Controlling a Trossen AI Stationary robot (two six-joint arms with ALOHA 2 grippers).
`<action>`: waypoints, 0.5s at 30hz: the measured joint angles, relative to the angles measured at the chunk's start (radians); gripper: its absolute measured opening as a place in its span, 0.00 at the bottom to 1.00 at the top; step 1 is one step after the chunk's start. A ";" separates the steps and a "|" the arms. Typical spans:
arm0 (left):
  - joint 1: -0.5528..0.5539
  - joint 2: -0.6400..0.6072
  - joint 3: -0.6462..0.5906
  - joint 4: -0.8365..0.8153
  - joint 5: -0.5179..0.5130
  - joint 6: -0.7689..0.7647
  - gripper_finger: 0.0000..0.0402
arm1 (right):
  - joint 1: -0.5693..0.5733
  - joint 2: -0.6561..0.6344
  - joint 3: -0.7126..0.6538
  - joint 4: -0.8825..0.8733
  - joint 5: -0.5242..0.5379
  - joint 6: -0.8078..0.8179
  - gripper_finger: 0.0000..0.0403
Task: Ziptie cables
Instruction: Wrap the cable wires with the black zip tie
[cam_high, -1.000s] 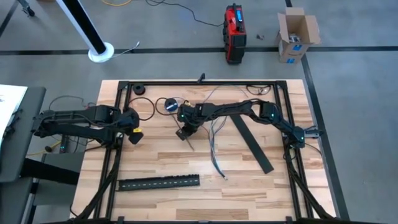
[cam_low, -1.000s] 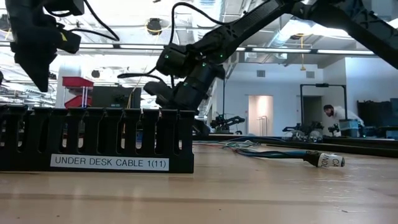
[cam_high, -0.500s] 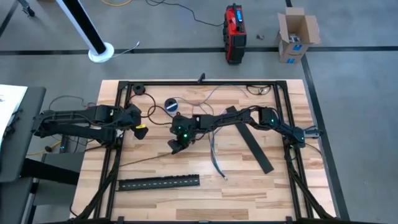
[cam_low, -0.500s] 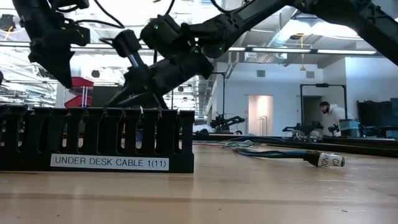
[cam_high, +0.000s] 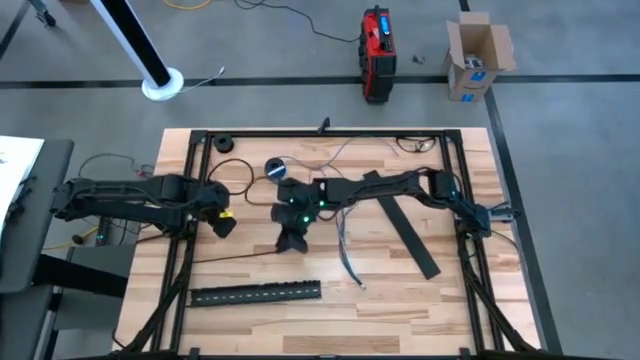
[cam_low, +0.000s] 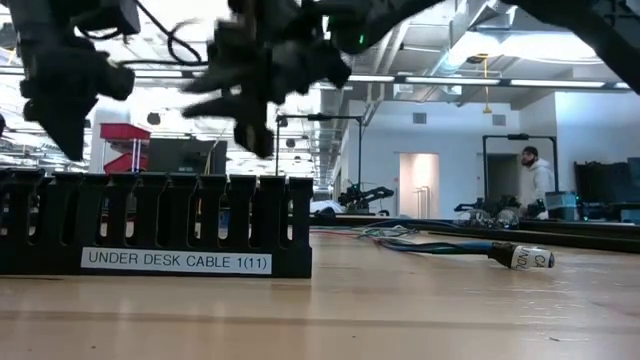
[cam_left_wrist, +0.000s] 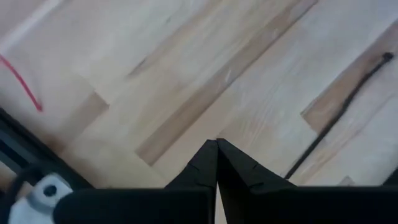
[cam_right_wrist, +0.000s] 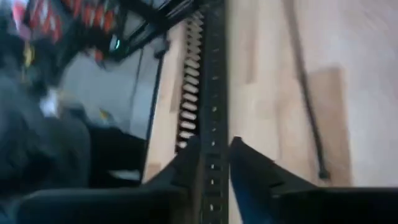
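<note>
Right gripper (cam_high: 291, 240) slightly open, empty, hovering; cables (cam_high: 347, 238) beside it ungathered; left gripper (cam_high: 224, 224) closed, empty.

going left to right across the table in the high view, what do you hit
left gripper → right gripper → cables → black strip

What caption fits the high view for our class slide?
Right gripper reaches across the table's middle beside loose cables; left gripper waits near the left edge.
</note>
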 joint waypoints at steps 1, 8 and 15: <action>0.000 0.000 -0.013 0.005 0.001 -0.016 0.00 | 0.012 -0.003 0.014 -0.010 0.049 -0.062 0.25; 0.000 0.000 -0.048 0.017 0.011 -0.043 0.00 | 0.037 0.007 0.063 -0.106 0.321 -0.298 0.46; 0.000 0.000 -0.049 0.015 0.061 -0.004 0.00 | 0.012 0.010 0.063 -0.207 0.398 -0.468 0.41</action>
